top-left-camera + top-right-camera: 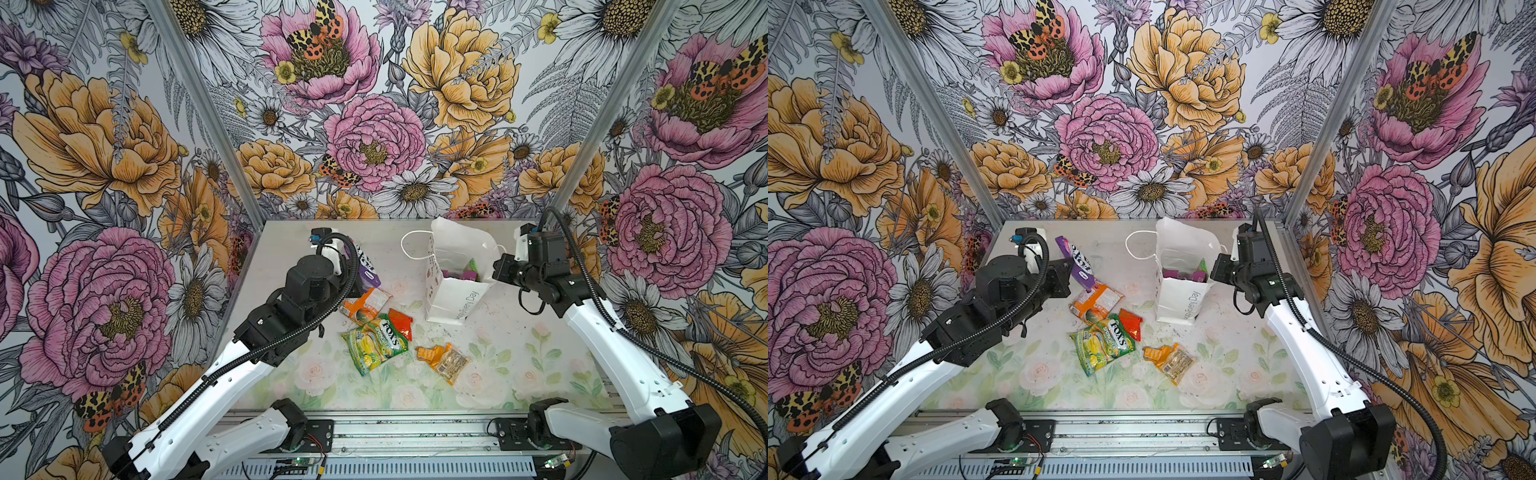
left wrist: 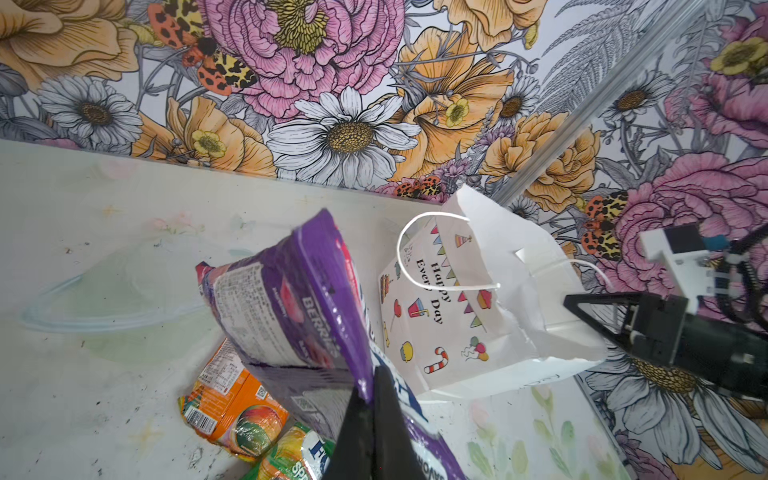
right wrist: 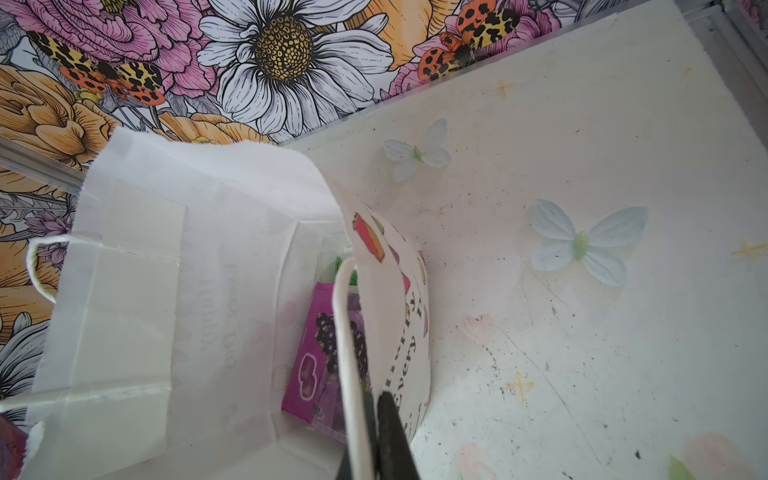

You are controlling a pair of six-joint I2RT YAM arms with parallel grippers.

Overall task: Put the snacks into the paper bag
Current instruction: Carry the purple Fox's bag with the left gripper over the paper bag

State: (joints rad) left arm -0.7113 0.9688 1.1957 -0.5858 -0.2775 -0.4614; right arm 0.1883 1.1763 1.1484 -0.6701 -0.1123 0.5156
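Observation:
My left gripper is shut on the lower edge of a purple packet, which hangs tilted above the table to the left of the paper bag. The white bag stands upright with its mouth open. My right gripper is shut on the bag's right rim, beside a cord handle. Inside the bag lie another purple packet and a bit of green. On the table lie an orange-white packet, the green-yellow FOX'S packet, a small red-orange one and a small orange-and-clear one.
Flowered walls close the table in at the back and on both sides. A metal rail with both arm bases runs along the front edge. The loose packets cluster at mid-table, left of and in front of the bag.

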